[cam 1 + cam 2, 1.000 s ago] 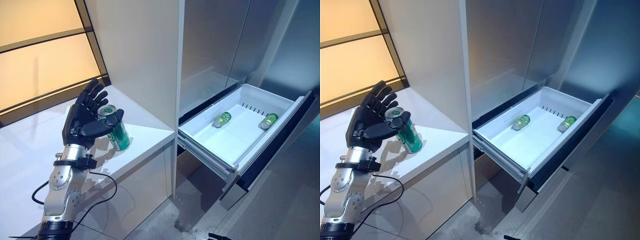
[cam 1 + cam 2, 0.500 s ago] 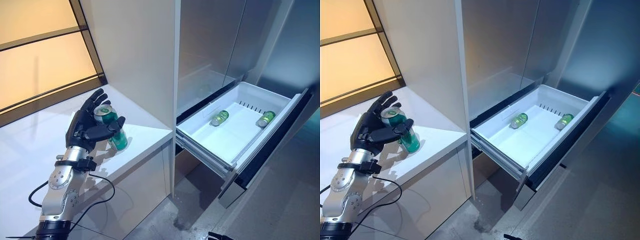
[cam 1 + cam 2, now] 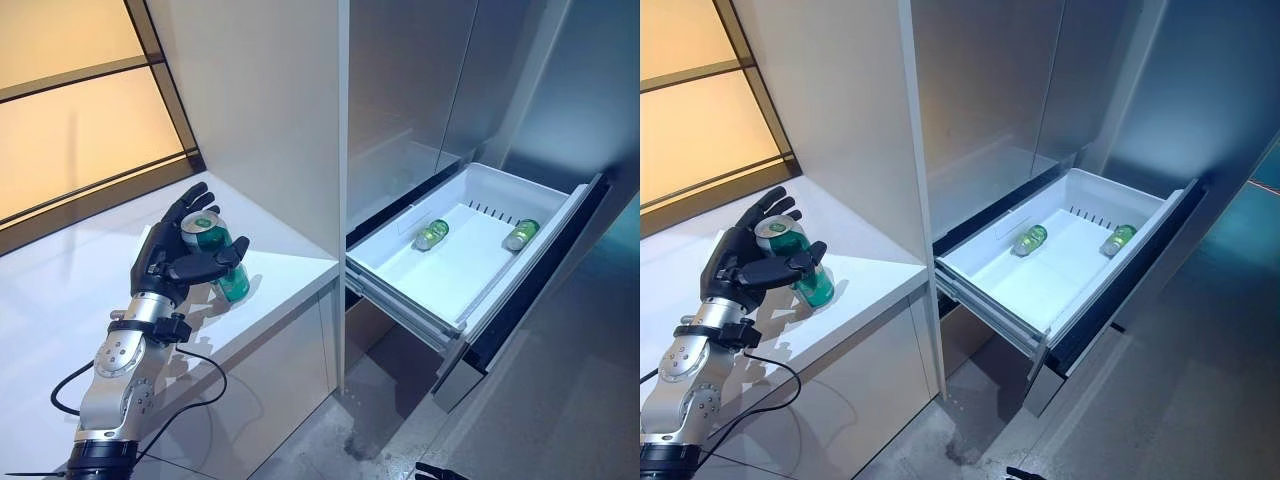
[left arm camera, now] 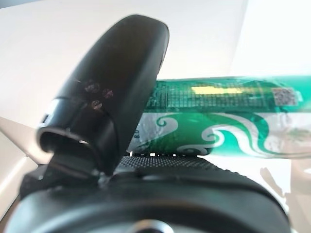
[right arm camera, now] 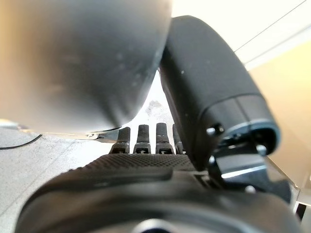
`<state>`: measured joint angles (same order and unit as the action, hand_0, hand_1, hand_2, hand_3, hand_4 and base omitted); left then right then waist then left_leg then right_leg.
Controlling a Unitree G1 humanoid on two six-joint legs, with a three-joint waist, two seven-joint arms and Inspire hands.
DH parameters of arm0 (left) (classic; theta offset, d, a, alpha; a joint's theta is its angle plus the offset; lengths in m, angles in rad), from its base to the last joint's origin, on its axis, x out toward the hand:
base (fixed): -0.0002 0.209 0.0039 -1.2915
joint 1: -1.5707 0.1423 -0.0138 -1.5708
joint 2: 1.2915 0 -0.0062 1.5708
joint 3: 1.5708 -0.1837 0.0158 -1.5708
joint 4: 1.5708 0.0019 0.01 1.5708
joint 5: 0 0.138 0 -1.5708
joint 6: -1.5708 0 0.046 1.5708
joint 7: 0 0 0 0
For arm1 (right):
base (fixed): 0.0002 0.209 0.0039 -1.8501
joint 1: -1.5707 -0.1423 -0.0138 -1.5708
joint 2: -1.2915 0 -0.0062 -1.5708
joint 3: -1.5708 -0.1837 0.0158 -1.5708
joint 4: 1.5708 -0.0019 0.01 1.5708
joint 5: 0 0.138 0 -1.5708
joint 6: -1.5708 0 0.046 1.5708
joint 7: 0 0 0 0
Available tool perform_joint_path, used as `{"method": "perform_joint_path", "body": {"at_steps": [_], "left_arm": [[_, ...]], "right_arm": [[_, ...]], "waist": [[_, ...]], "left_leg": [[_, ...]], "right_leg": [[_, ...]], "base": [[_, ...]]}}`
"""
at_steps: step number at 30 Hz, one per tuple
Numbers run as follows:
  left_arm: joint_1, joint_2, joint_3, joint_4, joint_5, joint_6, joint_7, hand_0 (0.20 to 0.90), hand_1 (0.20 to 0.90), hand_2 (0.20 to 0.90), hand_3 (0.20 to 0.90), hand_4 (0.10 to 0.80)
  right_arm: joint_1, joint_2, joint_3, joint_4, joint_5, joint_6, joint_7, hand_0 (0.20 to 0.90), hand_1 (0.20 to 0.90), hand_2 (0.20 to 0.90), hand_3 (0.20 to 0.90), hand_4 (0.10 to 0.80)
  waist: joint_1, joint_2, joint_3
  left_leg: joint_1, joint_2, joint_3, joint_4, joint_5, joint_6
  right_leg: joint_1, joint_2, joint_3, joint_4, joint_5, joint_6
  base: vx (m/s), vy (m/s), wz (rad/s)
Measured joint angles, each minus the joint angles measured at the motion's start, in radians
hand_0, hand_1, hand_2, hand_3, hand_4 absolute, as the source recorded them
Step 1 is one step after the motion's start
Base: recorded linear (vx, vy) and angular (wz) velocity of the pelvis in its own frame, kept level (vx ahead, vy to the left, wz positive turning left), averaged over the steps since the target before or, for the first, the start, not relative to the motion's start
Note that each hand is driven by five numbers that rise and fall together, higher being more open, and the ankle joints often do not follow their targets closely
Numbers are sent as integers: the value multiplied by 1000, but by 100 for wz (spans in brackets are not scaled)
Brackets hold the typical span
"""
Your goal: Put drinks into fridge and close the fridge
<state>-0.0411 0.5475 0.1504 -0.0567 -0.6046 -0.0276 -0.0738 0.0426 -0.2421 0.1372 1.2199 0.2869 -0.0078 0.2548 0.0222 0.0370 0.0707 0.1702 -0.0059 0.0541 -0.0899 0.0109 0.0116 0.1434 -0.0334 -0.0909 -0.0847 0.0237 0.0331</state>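
Observation:
A green can (image 3: 218,252) is on the white counter (image 3: 285,268), upright, between the fingers and thumb of my left hand (image 3: 160,262). The fingers are open behind it and the thumb (image 4: 116,87) reaches across its front; the can also shows in the left wrist view (image 4: 218,116). The fridge's bottom drawer (image 3: 400,285) stands pulled out, white inside, with two green drinks lying at its back (image 3: 431,234) (image 3: 521,234). My right hand (image 5: 146,165) shows in its wrist view, relaxed and holding nothing.
A tall white cabinet side (image 3: 270,110) stands between the counter and the fridge. The grey upper fridge doors (image 3: 420,90) are closed. The open drawer juts out over the grey floor (image 3: 380,430).
My left hand has come down a little by the green can. The whole picture has shifted a little, so the camera has moved.

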Motion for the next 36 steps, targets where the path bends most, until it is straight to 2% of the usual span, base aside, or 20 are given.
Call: {"method": "perform_joint_path", "body": {"at_steps": [2,4,5,7,26,30,36], "left_arm": [[0,0,0,0,0,0,0,900,900,900,900,800],[0,0,0,0,0,0,1,674,674,674,636,536],[0,0,-1,0,0,0,1,674,674,674,636,536],[0,0,-4,0,0,0,1,300,300,300,200,100],[-1,20,-18,5,45,27,-20,300,300,300,200,100],[-1,20,-19,4,-52,43,-55,300,300,300,200,100],[-1,11,-68,-13,-214,44,-166,300,300,300,200,100]], "right_arm": [[0,0,0,-1,0,0,0,900,900,900,900,800],[0,0,0,-3,0,0,0,900,900,900,900,800],[-1,1,0,-3,0,0,0,900,900,900,900,800],[0,1,0,-4,0,0,0,900,900,900,900,800],[2,1,2,-5,0,-3,0,900,900,900,900,800],[12,-5,29,-42,-28,-31,-16,900,900,900,900,800],[46,-18,94,-252,-52,-58,-23,900,900,900,900,800]], "waist": [[1,0,0],[-3,0,0],[-3,0,0],[-6,0,-3],[-25,4,-25],[-22,3,-26],[-26,-3,-20]], "left_leg": [[0,1,10,0,0,0],[0,1,16,0,-1,1],[0,1,17,0,-1,1],[0,0,18,0,-1,1],[0,1,27,-1,-1,1],[-5,1,34,0,-1,2],[-11,1,44,4,-1,2]], "right_leg": [[-4,1,10,0,3,0],[-7,1,17,0,6,0],[-7,1,17,0,6,1],[-8,0,19,0,7,1],[-12,7,29,-5,7,4],[-23,7,36,-5,9,5],[-31,8,46,-5,22,2]], "base": [[-9,2,-13],[-10,3,-11],[-5,1,-6],[0,0,0],[0,-1,0],[-13,-10,-5],[-13,-5,-5]]}}
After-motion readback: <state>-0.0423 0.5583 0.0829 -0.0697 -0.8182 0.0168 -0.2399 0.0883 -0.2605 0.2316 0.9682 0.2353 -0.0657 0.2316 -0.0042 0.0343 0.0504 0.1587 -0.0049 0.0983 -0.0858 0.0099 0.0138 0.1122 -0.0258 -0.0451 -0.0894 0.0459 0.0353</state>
